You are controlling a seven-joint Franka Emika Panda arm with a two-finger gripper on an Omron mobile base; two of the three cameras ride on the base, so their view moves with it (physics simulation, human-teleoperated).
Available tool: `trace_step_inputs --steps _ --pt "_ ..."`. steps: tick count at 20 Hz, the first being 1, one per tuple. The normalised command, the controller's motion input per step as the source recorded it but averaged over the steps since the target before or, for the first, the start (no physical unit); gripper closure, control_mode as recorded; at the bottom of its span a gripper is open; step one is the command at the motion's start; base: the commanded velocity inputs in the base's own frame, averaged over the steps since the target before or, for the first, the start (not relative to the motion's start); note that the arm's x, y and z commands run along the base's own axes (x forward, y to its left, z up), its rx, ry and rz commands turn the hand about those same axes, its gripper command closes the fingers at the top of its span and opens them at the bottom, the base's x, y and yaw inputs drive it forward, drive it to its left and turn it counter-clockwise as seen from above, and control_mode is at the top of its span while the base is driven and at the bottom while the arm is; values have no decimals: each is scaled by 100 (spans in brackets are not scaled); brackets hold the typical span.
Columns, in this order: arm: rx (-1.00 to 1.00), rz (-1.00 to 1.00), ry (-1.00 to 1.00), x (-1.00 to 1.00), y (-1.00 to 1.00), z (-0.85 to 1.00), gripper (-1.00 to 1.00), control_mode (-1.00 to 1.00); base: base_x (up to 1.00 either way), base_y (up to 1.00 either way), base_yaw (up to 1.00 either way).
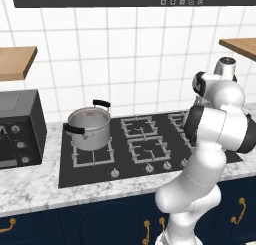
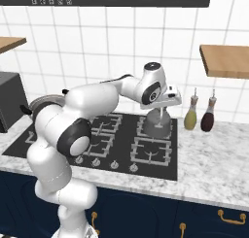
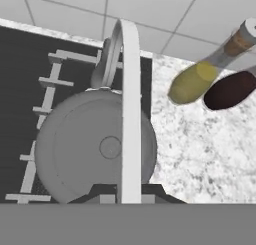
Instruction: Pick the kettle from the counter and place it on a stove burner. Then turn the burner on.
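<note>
Kettle (image 2: 159, 123) carried over the back right stove burner (image 2: 156, 127).

You had the gripper (image 2: 163, 102) with fingers clamped on the handle (image 3: 129, 114); best lower it straight onto the grate, left of the bottles (image 2: 190, 114) on the bench (image 2: 214, 154).

My arm reaches forward and to the right, elbow bent, wrist turned down; I see the claw (image 2: 162, 107) pointing down, clamped on the kettle (image 2: 158, 123) handle.

A kitchen: black gas cooktop (image 1: 150, 139), marbled counter (image 2: 214, 159), white tiled wall (image 1: 125, 54).
</note>
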Motion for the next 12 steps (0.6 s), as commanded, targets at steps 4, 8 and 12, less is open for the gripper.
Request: trace_step_inputs --steps 4,8,12 --pt "0 0 -4 40 34 0 100 -100 0 0 0" --pt "0 0 0 35 45 0 100 -100 0 0 0" --pt "0 1 0 51 11 -3 100 -100 0 0 0"
